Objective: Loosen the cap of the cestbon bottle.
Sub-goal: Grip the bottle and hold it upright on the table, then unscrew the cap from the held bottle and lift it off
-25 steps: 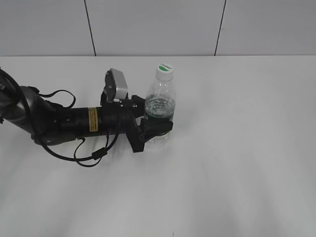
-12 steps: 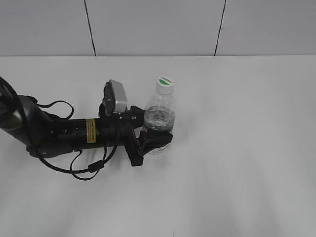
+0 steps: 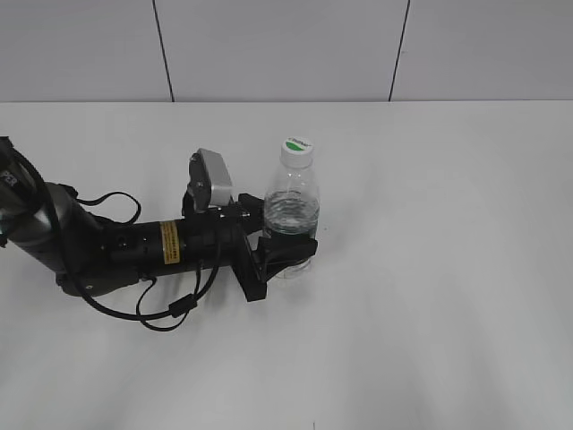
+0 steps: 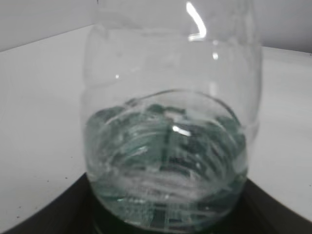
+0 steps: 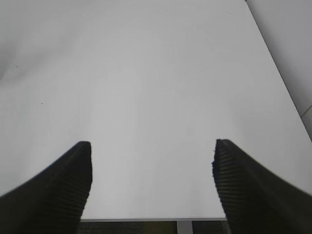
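The cestbon bottle [image 3: 290,210] stands upright on the white table, clear with a dark green label band low down. Its white cap [image 3: 297,150] with a green mark sits on top. My left gripper [image 3: 286,248] reaches in from the left and is shut on the bottle's lower body at the label. In the left wrist view the bottle [image 4: 170,122] fills the frame, with the black jaws at its base. My right gripper [image 5: 151,180] is open and empty over bare table; it does not show in the exterior view.
The white table [image 3: 448,269] spreads out on all sides. A grey panelled wall [image 3: 286,45] stands behind it. The left arm and its cables [image 3: 134,246] lie across the left of the table. The table's edge [image 5: 146,219] shows in the right wrist view.
The left gripper with the bottle has shifted slightly toward the front of the table, then a little right. The bottle stays upright in the jaws.
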Robot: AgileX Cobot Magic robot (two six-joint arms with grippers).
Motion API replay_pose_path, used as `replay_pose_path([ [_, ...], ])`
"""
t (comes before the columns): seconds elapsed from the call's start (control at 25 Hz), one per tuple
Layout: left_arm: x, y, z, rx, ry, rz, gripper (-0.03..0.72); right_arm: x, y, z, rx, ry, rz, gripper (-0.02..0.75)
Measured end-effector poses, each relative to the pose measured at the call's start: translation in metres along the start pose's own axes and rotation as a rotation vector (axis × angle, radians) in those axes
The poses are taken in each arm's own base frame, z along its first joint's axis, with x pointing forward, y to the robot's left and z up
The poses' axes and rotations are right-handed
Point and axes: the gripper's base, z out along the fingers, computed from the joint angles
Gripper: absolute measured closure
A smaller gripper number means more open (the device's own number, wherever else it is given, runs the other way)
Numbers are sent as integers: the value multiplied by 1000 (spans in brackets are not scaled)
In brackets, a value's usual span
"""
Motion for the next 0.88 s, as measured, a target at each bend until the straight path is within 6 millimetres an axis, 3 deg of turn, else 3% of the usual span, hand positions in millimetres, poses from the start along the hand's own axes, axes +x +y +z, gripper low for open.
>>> replay_pose_path([
  [0.88,0,0,0,0,-1,0,273,0,0,0,0,0,1,151],
])
